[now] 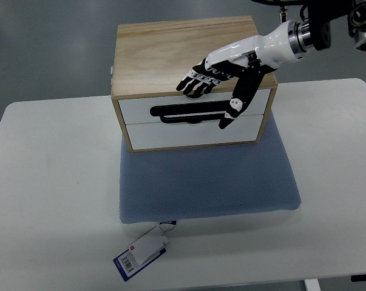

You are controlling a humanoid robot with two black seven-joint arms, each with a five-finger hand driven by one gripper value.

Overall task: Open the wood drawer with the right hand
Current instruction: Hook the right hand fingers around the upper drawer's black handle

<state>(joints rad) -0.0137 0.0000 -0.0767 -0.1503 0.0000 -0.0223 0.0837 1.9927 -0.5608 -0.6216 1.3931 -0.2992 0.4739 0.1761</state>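
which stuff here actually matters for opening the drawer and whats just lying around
Part of the job:
- wood drawer box
- upper white drawer front with its dark handle slot
- right hand, fingers spread over the box's front edge

Just lying about:
- blue mat under the box
- tag
- white table

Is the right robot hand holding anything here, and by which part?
Nothing is clearly held. The right robot hand is moving with its fingers over the wooden drawer box's top front edge, thumb down over the upper drawer's handle slot.

table (49,182) left and front of wood drawer (192,115): free | front edge: tag (140,253)
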